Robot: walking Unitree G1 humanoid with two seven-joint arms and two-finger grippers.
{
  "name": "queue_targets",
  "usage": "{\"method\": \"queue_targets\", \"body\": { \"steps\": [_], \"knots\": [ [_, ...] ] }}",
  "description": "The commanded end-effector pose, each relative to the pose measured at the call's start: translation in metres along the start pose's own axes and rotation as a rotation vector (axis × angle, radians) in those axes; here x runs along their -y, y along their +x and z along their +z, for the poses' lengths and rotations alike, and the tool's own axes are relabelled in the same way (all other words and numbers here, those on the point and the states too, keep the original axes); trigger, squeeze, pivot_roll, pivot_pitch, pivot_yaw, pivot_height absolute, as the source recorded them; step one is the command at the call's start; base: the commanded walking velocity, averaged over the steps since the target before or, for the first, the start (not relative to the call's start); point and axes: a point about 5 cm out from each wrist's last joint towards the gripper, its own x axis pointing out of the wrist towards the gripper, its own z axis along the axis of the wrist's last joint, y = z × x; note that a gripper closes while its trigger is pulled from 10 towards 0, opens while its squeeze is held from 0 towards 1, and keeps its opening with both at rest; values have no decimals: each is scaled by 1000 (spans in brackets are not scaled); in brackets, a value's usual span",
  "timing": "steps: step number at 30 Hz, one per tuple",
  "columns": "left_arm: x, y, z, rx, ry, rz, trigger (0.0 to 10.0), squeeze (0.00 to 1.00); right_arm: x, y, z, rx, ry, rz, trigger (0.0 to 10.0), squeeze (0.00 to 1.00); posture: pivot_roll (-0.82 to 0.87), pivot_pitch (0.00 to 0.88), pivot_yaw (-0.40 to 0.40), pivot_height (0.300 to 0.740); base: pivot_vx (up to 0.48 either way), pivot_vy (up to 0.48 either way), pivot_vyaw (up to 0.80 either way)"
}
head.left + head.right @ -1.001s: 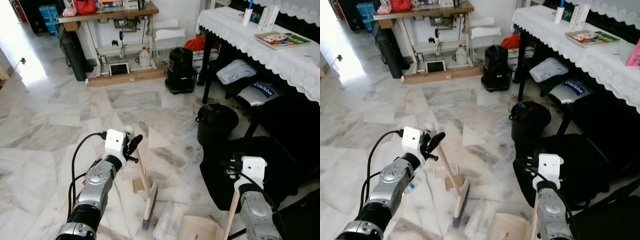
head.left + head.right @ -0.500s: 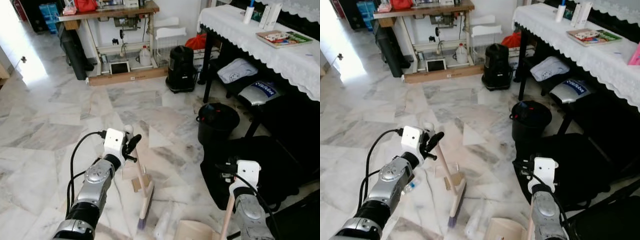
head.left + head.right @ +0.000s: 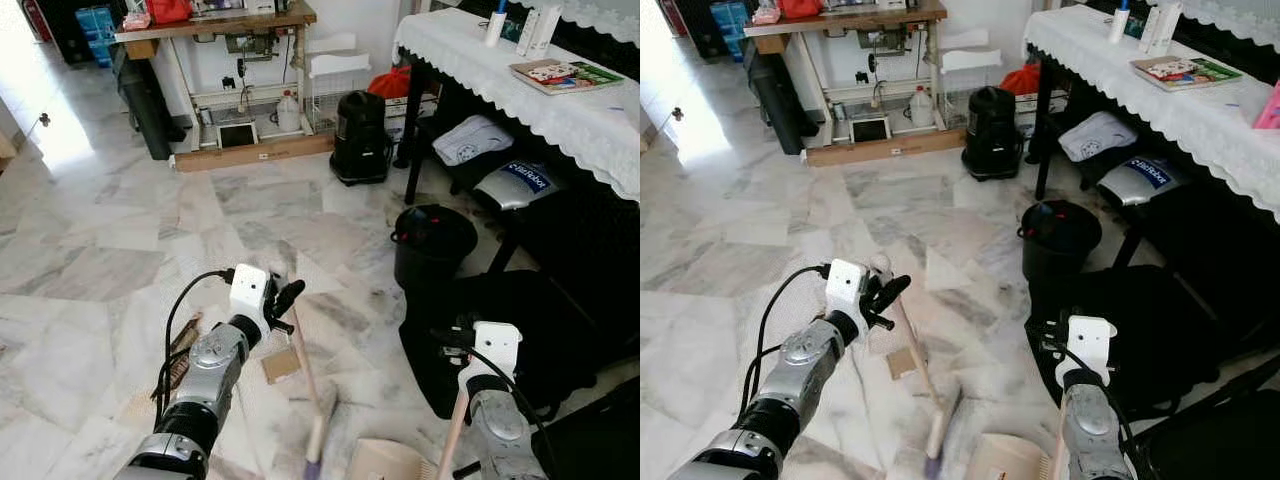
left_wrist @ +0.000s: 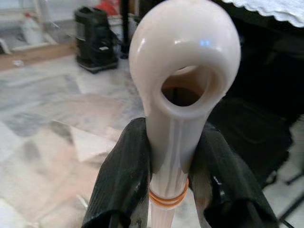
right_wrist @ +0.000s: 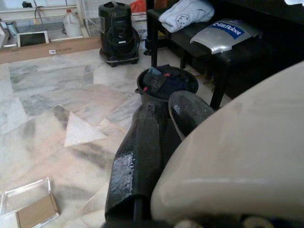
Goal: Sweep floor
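Marble floor is lying littered; left gripper is clamping the broom at its rigid, light handle top. Right gripper, fingers together, is gripping the dustpan handle, near right.

One broom, one dustpan, one black bin, two hands, left and right.

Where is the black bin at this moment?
In the left eye view the black bin stands on the marble floor ahead and to the robot's right, beside the leg of the cloth-covered table, beyond the right gripper.
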Motion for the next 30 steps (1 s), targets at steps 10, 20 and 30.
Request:
{"method": "queue_targets", "body": {
  "steps": [10,20,30],
  "knots": [
    [-2,9,18,40,-249,-81,10000,0,1,5,5,17,7,-1,10000,0,-137,0,47,740,0,0,0],
    [-18,8,41,136,-357,-50,10000,0,-5,8,7,15,12,15,10000,0,-119,0,49,740,0,0,0],
    [-34,4,71,226,-61,94,10000,0,-6,9,8,16,10,17,10000,0,-117,0,52,740,0,0,0]
  ]
}}
